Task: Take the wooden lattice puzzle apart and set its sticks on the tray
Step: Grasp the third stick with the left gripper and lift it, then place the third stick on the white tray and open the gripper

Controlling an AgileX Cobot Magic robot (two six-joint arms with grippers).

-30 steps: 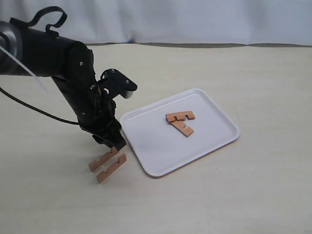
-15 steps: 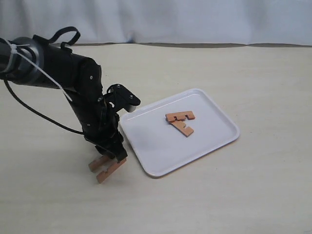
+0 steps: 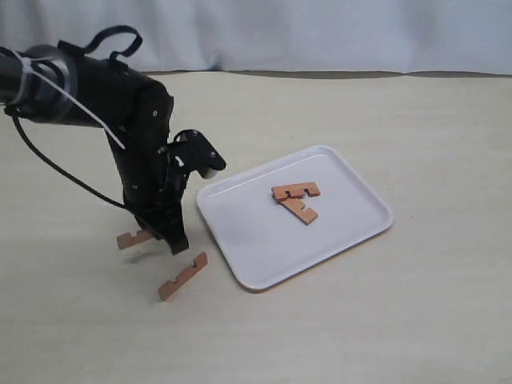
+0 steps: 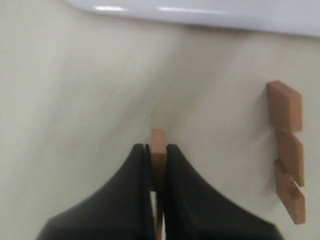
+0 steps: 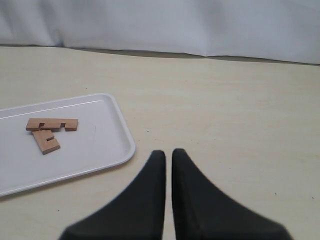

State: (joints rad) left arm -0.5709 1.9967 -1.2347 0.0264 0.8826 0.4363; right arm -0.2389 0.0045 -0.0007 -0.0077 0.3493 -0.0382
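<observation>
The bench (image 3: 416, 320) is a plain, pale beige surface. A white curtain (image 3: 320, 32) hangs along its far edge.

At the left of the exterior view, the black left arm (image 3: 120, 104) bends down over the bench, with a dark cable (image 3: 56, 172) trailing off it. The left claw (image 3: 174, 242) is pinching one stick (image 3: 134, 238). That stick pokes out to the left, clear of the bench, with its shadow beneath. The arm hides the pinch itself from this side. A loose stick (image 3: 182, 276) lies flat on the bench just to the right, near the corner of the tray (image 3: 248, 232) but not touching it. Two more sticks rest on the tray right of its middle. The upper stick (image 3: 295, 191) lies crosswise and the lower stick (image 3: 299, 210) is angled beneath it, and the two meet at one end. No lattice is left joined: all four pieces are apart.

The left wrist view is blurred, but it shows what the exterior view hides. Both black fingers (image 4: 130, 195) are pressed flat against the stick's faces, with the end of the stick standing out past their tips. It also catches the loose stick's notched edge and a strip of the tray's rim.

The right arm is outside the exterior view. Only the right wrist view shows the right claw (image 5: 168, 156), which is pressed together with a hairline gap and nothing in it. It hangs over bare bench beside the tray.
</observation>
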